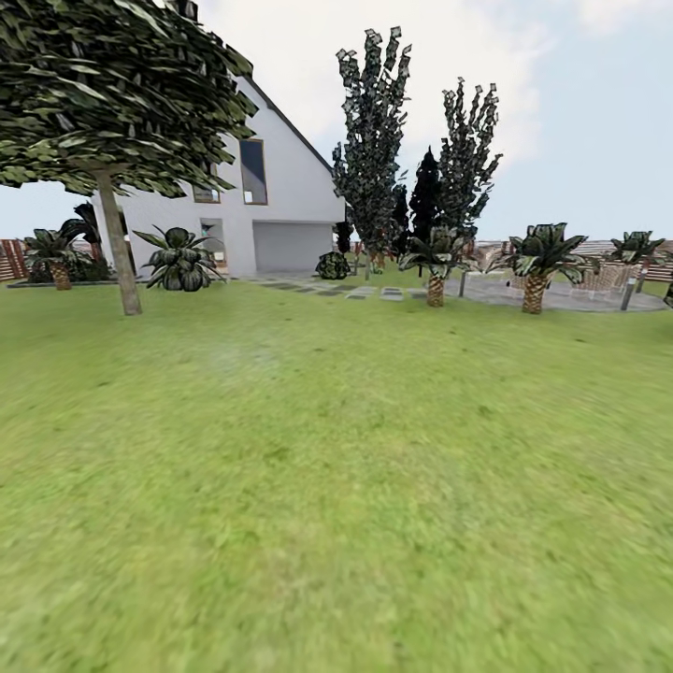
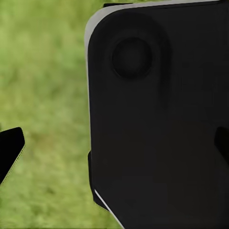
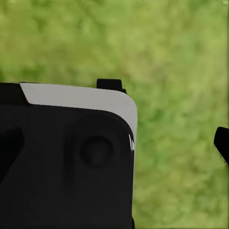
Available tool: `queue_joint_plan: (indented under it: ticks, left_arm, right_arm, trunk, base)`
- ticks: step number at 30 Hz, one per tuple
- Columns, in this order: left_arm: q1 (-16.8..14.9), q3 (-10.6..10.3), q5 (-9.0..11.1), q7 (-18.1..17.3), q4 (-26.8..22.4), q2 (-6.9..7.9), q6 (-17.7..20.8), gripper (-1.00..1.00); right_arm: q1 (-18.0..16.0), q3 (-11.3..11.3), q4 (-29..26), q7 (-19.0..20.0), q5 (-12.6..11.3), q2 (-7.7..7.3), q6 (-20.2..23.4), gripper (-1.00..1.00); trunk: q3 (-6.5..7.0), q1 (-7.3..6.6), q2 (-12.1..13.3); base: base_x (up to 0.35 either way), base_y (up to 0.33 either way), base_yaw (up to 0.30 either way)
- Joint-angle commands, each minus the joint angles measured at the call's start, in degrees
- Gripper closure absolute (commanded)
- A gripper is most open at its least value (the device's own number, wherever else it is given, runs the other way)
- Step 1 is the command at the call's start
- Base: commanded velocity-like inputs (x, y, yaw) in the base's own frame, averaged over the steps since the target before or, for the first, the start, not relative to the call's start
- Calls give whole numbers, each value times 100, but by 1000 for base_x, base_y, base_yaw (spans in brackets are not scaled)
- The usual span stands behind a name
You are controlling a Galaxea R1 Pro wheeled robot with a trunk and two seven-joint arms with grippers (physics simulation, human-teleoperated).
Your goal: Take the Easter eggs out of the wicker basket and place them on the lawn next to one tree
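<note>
The lawn (image 1: 355, 467) spreads wide and flat ahead of me. A tree (image 1: 118, 252) with a slim pale trunk and a rounded dark crown stands at the far left of the head view. The Easter eggs and the wicker basket are out of view. In the left wrist view my left gripper (image 2: 117, 148) is open, its dark fingertips (image 2: 10, 150) wide apart over grass with nothing between them. My right gripper (image 3: 116, 145) is open too, one fingertip (image 3: 222, 143) at the picture's edge.
A white house (image 1: 280, 196) stands behind the tree, with tall dark conifers (image 1: 374, 140) to its right. Short palms (image 1: 436, 271) edge a paved patch (image 1: 570, 297). A slatted fence (image 1: 11, 257) runs at the far left. My own black and white body (image 2: 162, 119) lies under both wrists.
</note>
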Motion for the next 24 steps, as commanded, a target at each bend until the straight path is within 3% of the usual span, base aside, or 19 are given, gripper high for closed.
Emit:
queue_joint_plan:
  ticks: [1, 24]
  left_arm:
    - [3, -4, 1, 1, -11, -1, -2, -100]
    - [3, -4, 1, 1, -11, -2, -2, -100]
  right_arm:
    - [-6, 29, 11, -3, -8, 0, -24, -100]
    - [-6, 29, 10, -4, -8, 0, -24, -100]
  trunk:
    - [-5, 4, -2]
    - [-5, 4, -2]
  base:
    - [338, 0, 0]
    - [338, 0, 0]
